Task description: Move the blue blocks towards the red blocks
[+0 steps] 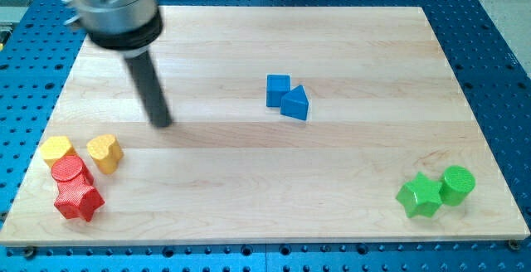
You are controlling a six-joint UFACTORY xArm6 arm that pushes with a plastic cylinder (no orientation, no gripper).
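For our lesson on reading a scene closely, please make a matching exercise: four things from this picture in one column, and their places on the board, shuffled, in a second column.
Things
1. blue blocks
2. green blocks
3. red blocks
4. my tip

Places
A. corner at the view's bottom right
B. corner at the view's bottom left, beside the yellow blocks
C. near the board's middle, touching each other
D. left half of the board, above the yellow blocks, touching no block

Pairs: 1-C, 2-A, 3-B, 4-D
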